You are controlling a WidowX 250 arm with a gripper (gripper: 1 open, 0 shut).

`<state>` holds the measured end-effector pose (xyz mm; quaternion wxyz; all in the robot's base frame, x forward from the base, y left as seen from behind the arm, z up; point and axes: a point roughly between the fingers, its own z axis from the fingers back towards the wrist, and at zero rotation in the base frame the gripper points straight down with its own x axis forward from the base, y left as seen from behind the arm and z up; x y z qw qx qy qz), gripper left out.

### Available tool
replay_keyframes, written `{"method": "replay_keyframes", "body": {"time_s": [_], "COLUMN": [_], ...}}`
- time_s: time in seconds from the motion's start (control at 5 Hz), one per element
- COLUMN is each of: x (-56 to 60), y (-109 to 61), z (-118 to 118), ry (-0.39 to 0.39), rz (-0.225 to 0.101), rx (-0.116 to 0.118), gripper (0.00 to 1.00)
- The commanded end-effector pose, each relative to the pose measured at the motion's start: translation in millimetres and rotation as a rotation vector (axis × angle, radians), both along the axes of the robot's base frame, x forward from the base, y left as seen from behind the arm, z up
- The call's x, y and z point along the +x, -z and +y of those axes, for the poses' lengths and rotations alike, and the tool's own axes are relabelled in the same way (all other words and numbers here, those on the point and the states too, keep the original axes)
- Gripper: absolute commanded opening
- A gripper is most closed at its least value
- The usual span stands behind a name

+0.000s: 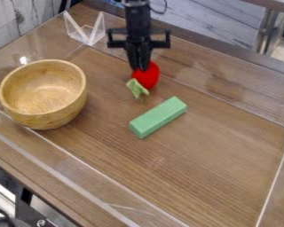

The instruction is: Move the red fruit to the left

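The end effector point(139, 64) points straight down over the far middle of the wooden bench point(216, 133). Its two dark fingers point(138, 58) are drawn together, almost meeting, and they pinch the top of the red fruit point(145, 76). The fruit hangs just under the fingertips, with its light green leafy end point(136, 88) turned down and towards the left of the picture. It looks to be lifted a little off the bench surface, though from this angle the gap under it is hard to make out, so it may still be brushing the wood.

A green block point(158, 117) lies flat on the bench nearer the camera and a little to the right of the fruit. It sits at a slant, apart from the fruit and not touching it.

A round wooden bowl point(42, 91) stands upright at the left side of the bench, well apart from the fruit and the block. Nothing can be seen inside it.

A low clear plastic wall point(85, 29) runs around the edge of the bench, and its far left corner stands to the left of the arm point(135, 13).
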<state>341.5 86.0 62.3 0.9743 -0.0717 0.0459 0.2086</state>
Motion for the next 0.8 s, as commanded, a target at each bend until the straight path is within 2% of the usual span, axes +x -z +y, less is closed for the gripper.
{"method": "replay_keyframes", "body": {"time_s": [0.0, 0.2, 0.4, 0.6], "x": [2.4, -0.7, -2.2, -2.7], "y": [-38.4, -41.3, -34.9, -20.2], "z": [13.0, 18.1, 34.0, 46.0], "ry": [-0.050, -0.082, -0.115, -0.134], "rz": [-0.085, -0.082, -0.075, -0.059], "rx": [0.002, 0.001, 0.004, 0.016], "gripper": [0.00, 0.00, 0.00, 0.00]}}
